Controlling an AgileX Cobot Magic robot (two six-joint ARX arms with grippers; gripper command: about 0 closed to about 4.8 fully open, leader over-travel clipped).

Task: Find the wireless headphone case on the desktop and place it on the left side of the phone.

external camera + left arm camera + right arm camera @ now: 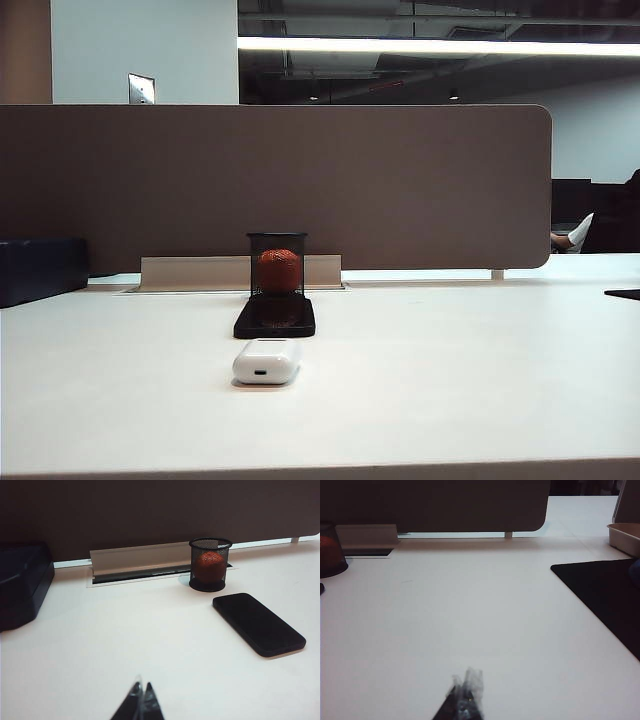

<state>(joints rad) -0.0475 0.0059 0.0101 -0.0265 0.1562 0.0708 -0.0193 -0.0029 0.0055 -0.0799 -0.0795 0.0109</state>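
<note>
In the exterior view, a dark box (40, 268) occupies the left edge of the frame, resting on the desktop (450, 370). A brown partition panel (400, 185) spans the upper half of the frame along the far edge of the desktop, with a grey cable tray (200, 272) at its base. At centre frame stands a black mesh cup (277, 264) containing an orange-red ball (279, 270). The phone (275, 317) lies flat directly in front of the cup. The wireless headphone case (267, 361) lies just in front of the phone, near it but apart, with its dark port slot facing the camera. A dark mat (624, 294) shows at the right edge. Neither arm appears in this view.

In the left wrist view, the left gripper (140, 702) sits at the lower centre of the frame above bare desktop, well apart from the phone; its two fingertips meet, so it is clenched on nothing.

In the right wrist view, the right gripper (465, 700) sits at the lower centre above bare desktop, fingertips together, clenched and empty. A tan tray (625, 536) occupies the upper right.
</note>
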